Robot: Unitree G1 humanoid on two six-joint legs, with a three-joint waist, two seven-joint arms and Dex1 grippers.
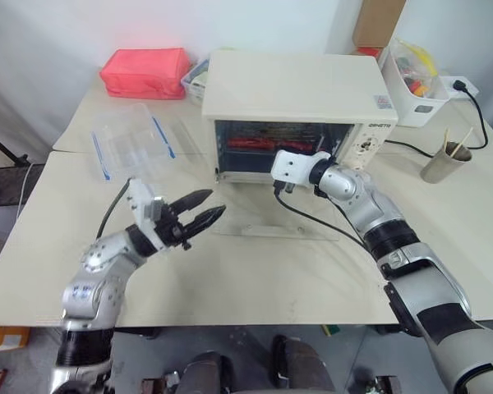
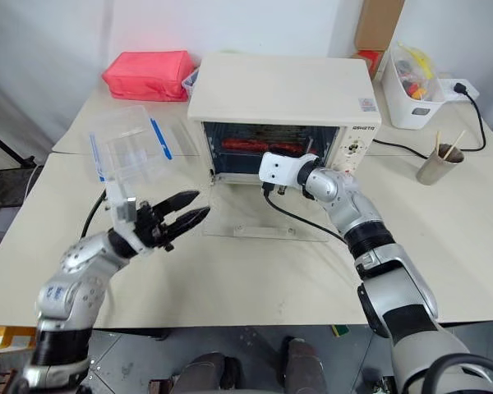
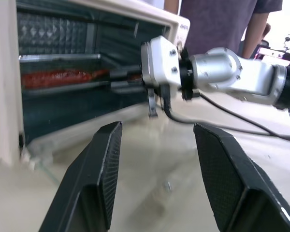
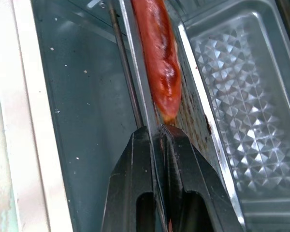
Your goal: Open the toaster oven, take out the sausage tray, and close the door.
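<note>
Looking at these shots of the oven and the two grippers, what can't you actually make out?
- Sausage tray: right wrist view cuts off most of it.
- Sausage count: right gripper blocks the oven opening in head views.
- Oven lettering: too small.

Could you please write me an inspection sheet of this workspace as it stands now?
Surface: beige table, bare in front.
Job's things: toaster oven with door folded down flat; sausage tray inside, red sausage on it.
Clutter: clear plastic container, pink-red soft box, white bin, cup with sticks.
Grippers: right gripper pinching the tray's rim; left gripper open, holding nothing.
Cables: black cable under right wrist; another at a wall plug.
Surroundings: a person at the table's near edge.
</note>
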